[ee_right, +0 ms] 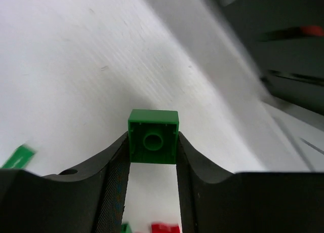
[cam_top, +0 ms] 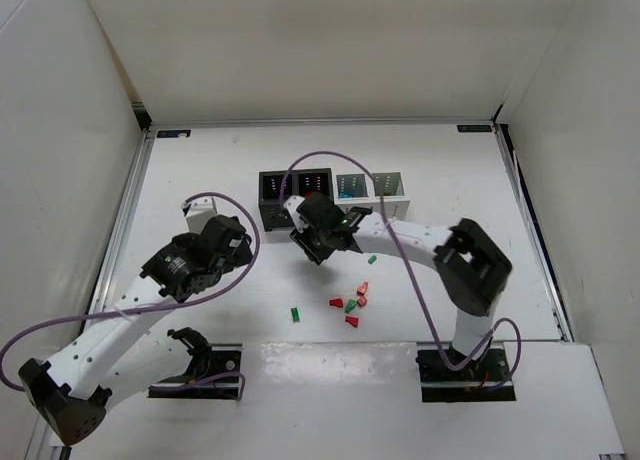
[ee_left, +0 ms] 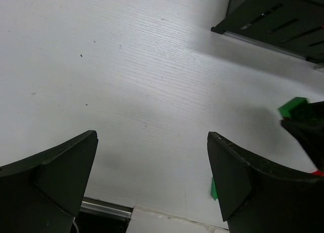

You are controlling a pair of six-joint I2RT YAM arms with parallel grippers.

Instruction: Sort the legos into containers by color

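Note:
My right gripper is shut on a green lego, held by its sides above the table. In the top view the right gripper hovers just in front of the two black containers; the two white containers join them on the right. The held green lego also shows in the left wrist view. Loose red legos and green legos lie in a cluster in front of it. My left gripper is open and empty over bare table.
A single green lego lies apart, left of the cluster, and also shows in the left wrist view. Another green lego lies near the right forearm. A black bin's slotted front is at upper right of the left wrist view.

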